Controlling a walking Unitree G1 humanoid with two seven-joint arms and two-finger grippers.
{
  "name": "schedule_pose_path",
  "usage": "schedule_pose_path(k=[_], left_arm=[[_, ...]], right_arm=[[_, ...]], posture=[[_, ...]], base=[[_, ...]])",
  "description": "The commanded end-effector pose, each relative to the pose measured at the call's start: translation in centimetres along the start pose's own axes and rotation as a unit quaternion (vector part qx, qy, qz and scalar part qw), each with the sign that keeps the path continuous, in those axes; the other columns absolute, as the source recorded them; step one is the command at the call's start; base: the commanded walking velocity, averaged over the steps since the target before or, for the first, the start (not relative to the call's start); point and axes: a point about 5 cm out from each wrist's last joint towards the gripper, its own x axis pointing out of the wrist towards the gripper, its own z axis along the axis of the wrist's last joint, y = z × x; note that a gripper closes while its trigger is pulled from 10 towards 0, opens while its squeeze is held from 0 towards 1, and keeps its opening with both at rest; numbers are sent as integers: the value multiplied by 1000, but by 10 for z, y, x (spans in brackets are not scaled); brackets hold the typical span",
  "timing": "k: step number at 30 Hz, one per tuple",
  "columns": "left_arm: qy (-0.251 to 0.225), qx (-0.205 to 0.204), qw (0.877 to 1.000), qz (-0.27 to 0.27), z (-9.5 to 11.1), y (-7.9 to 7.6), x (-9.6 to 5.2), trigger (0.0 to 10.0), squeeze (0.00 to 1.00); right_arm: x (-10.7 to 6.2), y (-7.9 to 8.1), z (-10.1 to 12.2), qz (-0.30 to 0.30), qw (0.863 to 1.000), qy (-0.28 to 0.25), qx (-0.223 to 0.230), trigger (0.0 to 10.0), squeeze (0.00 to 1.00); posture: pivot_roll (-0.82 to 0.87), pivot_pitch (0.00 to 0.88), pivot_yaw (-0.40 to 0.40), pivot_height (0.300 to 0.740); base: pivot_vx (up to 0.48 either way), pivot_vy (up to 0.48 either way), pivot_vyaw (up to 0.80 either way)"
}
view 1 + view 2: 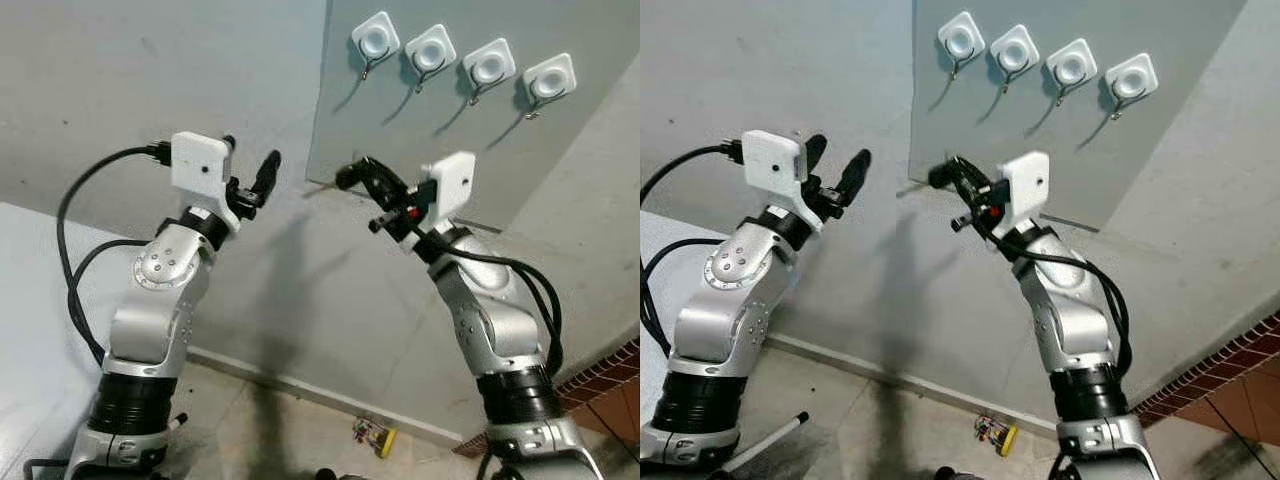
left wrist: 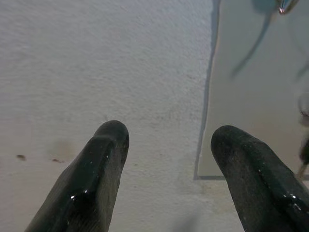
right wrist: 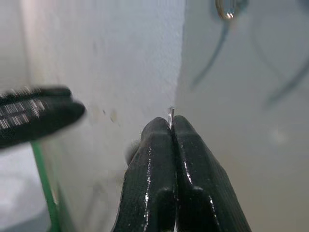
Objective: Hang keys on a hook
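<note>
Head views: bright, even light, sharp overall. Hooks (image 1: 460,62) cast long thin shadows running down and left across the grey panel (image 1: 420,150), so light arrives from upper right. Both arms throw soft shadows on the wall (image 1: 120,80). Wrist views: softer. Right gripper (image 3: 171,126) fingers in focus with small glints; wall behind blurred; a dark object at the frame edge is motion-smeared.

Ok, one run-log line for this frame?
right claw: shut on key ring, below hooks | left claw: open, raised | keys unhung
</note>
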Motion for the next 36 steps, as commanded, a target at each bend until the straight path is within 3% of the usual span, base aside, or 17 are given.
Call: schedule_pose_path(k=[1,10,18,36], left_arm=[[-8,7,1000,-25,6,-9,4,10000,0],[-36,3,997,-63,23,-18,8,10000,0],[-59,-2,995,-75,35,-21,6,10000,0],[-64,-7,995,-75,39,-20,7,10000,0]], right_arm=[[8,-2,9,3,1000,-17,10,10000,0],[28,6,28,28,996,-67,52,10000,0],[32,4,41,22,986,-110,122,10000,0],[43,0,50,9,979,-130,159,10000,0]], posture=[[-167,83,-85,740],[-164,83,-84,740],[-155,80,-89,740],[-142,65,-99,740]], base=[[0,0,0],[0,0,0],[0,0,0],[0,0,0]])
